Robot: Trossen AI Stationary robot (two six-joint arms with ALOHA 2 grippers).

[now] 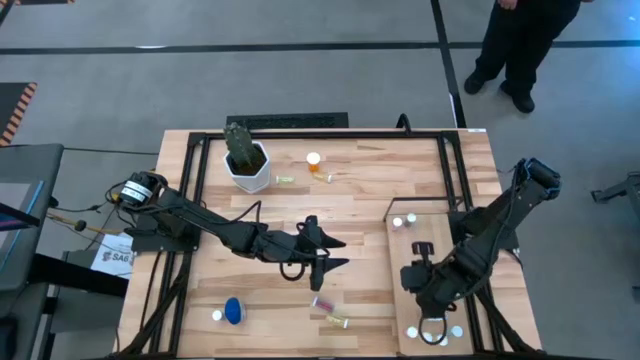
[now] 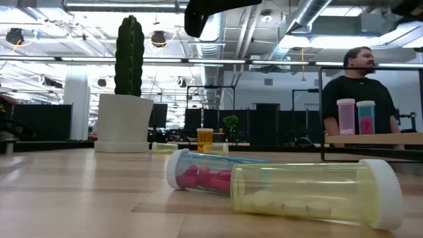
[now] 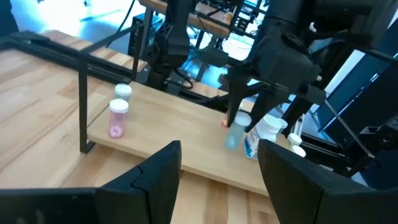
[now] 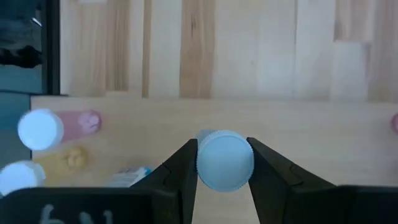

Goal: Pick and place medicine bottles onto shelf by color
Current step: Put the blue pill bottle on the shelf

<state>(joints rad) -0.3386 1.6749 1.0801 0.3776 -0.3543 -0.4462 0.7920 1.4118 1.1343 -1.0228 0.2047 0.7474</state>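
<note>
White-capped bottle (image 4: 224, 160) clamped in right claw (image 4: 222, 163) over shelf (image 4: 311, 134), left claw (image 3: 217, 171) apart, empty.

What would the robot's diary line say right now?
right gripper: around blue bottle on shelf | left gripper: open, empty, above table

Even, bright overhead light fills the high view, and the arms throw only soft, short shadows on the table (image 1: 350, 200). In the low view, ceiling lamps (image 2: 158, 38) glare against the room behind, the cactus (image 2: 129, 56) reads dark against them, and the yellow-green bottle (image 2: 317, 193) lying nearest the lens is slightly soft. The left wrist view is tinted blue and blown out far beyond its dark, blurred jaws, while in the right wrist view the white cap (image 4: 224, 160) between the jaws is softly out of focus.
</note>
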